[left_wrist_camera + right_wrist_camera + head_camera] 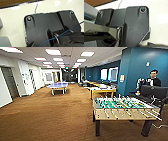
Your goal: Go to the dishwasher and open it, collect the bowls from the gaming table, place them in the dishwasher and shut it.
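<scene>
The gaming table (102, 91), with a yellow frame and a pale top, stands well ahead in the head view, by the blue wall, beyond the table-football table. Something pale lies on its top, too small to tell whether it is a bowl. The dishwasher and the bowls are out of view. Both wrist views look down on my own dark plate above a glossy white surface, with a strip of brown carpet at one corner.
A table-football table (123, 108) with a green field stands close on the right. A person (153, 80) sits behind it at a dark monitor. A blue table-tennis table (58, 86) stands far off, left of centre. Brown carpet (50, 114) stretches ahead down the hall.
</scene>
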`<state>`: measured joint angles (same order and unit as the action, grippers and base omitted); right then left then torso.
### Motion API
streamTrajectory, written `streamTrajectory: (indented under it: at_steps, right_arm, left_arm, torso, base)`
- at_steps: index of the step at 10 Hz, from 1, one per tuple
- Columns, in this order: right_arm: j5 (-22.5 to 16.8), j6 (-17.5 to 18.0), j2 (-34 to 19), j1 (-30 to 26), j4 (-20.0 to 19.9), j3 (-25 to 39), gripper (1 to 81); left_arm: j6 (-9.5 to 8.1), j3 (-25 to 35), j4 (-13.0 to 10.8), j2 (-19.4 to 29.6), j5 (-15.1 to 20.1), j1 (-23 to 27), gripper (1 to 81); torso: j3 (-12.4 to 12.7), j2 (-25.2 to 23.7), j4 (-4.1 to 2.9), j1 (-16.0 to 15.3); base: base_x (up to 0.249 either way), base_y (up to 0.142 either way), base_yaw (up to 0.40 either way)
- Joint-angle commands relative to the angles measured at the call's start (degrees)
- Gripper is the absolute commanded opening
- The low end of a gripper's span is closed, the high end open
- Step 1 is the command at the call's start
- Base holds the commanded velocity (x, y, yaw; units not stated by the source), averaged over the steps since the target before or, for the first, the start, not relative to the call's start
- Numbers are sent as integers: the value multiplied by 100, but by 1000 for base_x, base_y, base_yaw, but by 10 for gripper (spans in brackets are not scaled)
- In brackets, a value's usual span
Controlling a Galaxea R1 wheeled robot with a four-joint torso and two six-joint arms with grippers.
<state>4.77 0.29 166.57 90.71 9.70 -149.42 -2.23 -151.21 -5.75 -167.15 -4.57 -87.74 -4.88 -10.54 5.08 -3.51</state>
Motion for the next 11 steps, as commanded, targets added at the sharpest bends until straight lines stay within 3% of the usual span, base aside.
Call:
streamTrajectory:
  at_steps: [1,3,4,11]
  right_arm:
    - [-266,-20,-51,-285,-4,2,811]
    - [-266,-20,-51,-285,-4,-7,811]
    - [-266,-20,-51,-277,-4,-25,811]
    - [-275,-20,1,-268,-12,-51,811]
  left_arm:
    - [-5,-14,66,67,264,340,811]
    - [-14,-14,144,84,273,340,811]
    - [-14,-14,154,58,281,340,811]
    - [-14,-23,153,5,255,340,811]
  torso:
    - [0,0,0,0]
    - [0,0,0,-2]
    - [0,0,0,0]
    - [0,0,0,0]
  base:
    - [0,0,0]
    - [0,0,-153]
    - [0,-154,0]
    - [0,0,0]
